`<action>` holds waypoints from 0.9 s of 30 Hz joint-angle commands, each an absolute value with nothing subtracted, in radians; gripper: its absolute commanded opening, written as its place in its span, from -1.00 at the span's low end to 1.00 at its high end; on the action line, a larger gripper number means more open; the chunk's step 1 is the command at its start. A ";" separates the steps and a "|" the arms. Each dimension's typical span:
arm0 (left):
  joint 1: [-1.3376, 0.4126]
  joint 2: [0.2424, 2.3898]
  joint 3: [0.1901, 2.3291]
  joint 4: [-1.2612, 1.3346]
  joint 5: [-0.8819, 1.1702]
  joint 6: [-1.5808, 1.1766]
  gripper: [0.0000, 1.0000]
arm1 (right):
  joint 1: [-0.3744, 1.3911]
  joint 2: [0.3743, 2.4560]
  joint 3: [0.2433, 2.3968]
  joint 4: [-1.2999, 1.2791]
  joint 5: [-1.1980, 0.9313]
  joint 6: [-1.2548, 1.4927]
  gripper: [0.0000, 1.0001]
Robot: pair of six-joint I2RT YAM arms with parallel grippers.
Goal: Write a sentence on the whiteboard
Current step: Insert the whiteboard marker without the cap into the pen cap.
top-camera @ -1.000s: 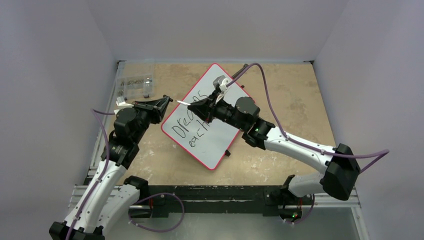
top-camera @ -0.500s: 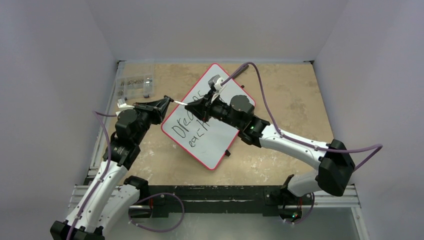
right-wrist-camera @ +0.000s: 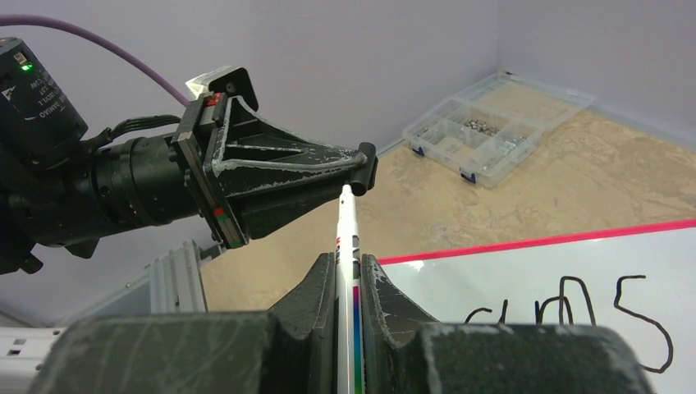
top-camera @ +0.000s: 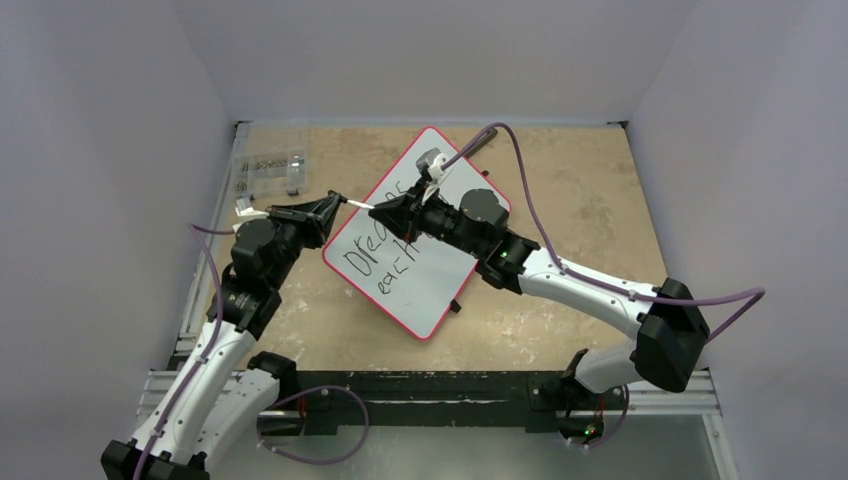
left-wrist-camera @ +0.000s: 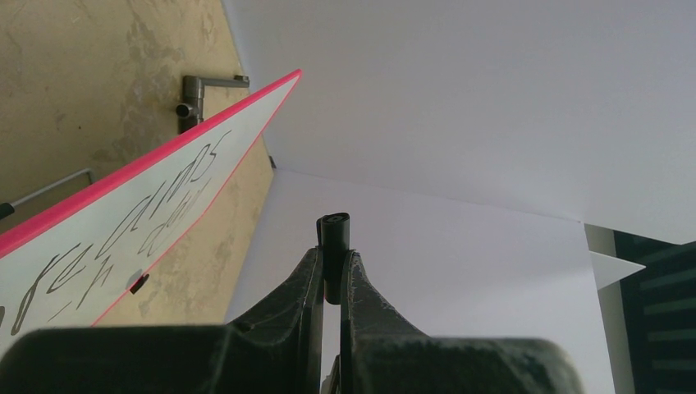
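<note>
From above, the whiteboard [top-camera: 432, 285] lies flat on the table [top-camera: 580, 200], turned corner-on in the middle of it. The sentence [top-camera: 372, 262] runs across the board's left half in two slanted lines. "Dreams" and "each" can be read, and the rest is hidden under the right arm. The arms meet above the board's far-left edge. The left fingers [top-camera: 333, 203] point right and the right fingers [top-camera: 388, 212] point left, with a thin white marker [top-camera: 360, 205] bridging the gap between them. With the tool held off the board and aimed at the other arm, the writing looks done and this reads as capping the marker.

In the left wrist view, the fingers are pressed almost together on a small black cap [left-wrist-camera: 335, 228], which stands out past their tips so the other arm can reach it. The board's red rim and some lettering pass on the left.

In the right wrist view, the fingers are clamped on the marker's barrel and the tip pokes well forward. The tip sits just beside the cap. I cannot tell whether they touch, and the tip seems a little off the cap's mouth, so lining them up looks like the delicate part.

The table is mottled tan and bare around the board. A clear parts box [right-wrist-camera: 492, 131] sits at its far-left corner. Plain pale walls [top-camera: 420, 60] close in the left, far and right sides.
</note>
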State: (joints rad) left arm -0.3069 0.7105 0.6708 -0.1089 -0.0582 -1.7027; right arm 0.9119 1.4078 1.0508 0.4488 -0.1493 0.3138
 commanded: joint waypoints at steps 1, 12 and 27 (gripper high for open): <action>-0.297 0.704 0.657 -0.052 -0.064 -1.724 -1.00 | 0.919 1.404 1.085 0.471 -0.135 0.313 -1.00; -0.291 0.695 0.649 -0.050 -0.069 -1.743 -1.00 | 0.918 1.407 1.078 0.457 -0.117 0.318 -1.00; -0.289 0.706 0.646 -0.028 -0.055 -1.752 -1.00 | 0.919 1.441 1.114 0.442 -0.119 0.312 -1.00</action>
